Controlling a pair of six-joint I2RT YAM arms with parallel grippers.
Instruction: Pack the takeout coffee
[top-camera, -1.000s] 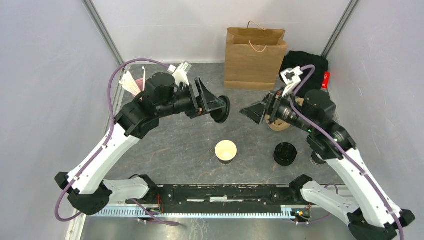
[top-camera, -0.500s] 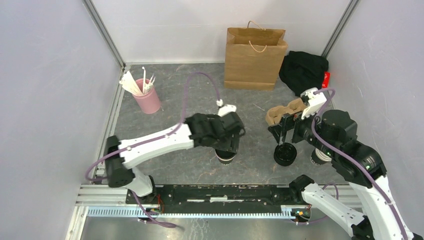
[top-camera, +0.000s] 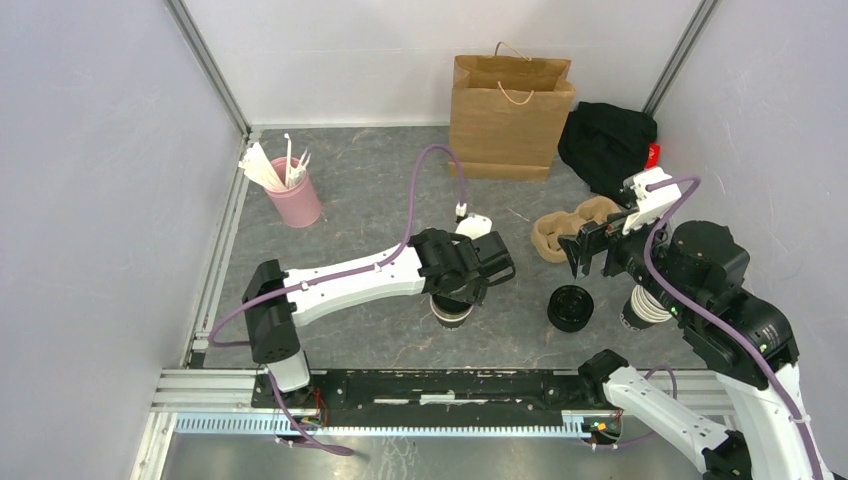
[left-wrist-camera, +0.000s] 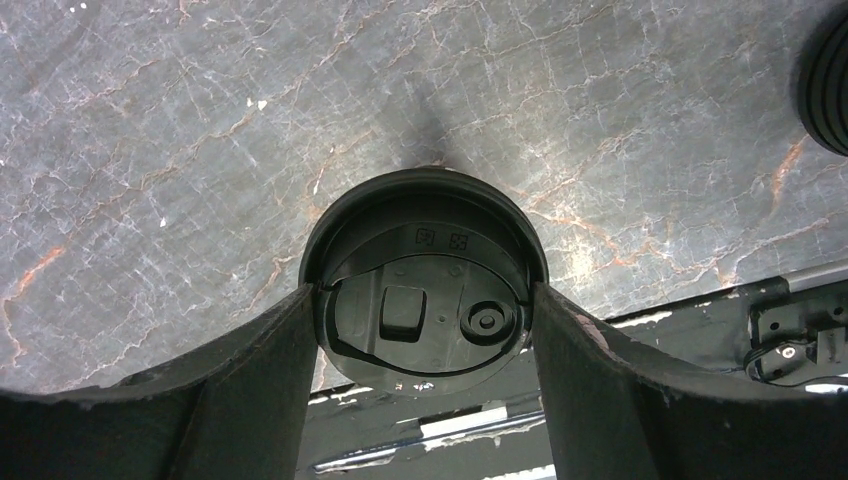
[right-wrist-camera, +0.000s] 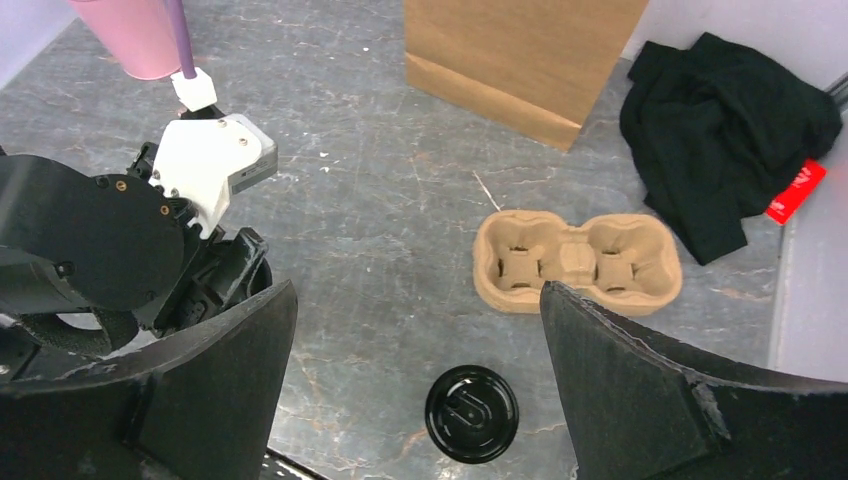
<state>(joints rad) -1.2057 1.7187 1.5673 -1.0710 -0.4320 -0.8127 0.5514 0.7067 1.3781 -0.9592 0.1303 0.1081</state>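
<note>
between the fingers (left-wrist-camera: 250, 380) of the left hand (left-wrist-camera: 425, 300), gripped, sits the black lid (left-wrist-camera: 424, 285).

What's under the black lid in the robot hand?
A dark paper cup stands under the round black plastic lid that the left hand grips. Its inside is covered.

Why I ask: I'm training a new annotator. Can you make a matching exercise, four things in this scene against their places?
Column A
1. takeout coffee
2. paper bag
3. cup carrier
4. utensil cup

Column B
a. at the far left
b. under the lid held by the left gripper
c. lying beside the black cloth
d. upright at the back

Pairs: 1-b, 2-d, 3-c, 4-a
</note>
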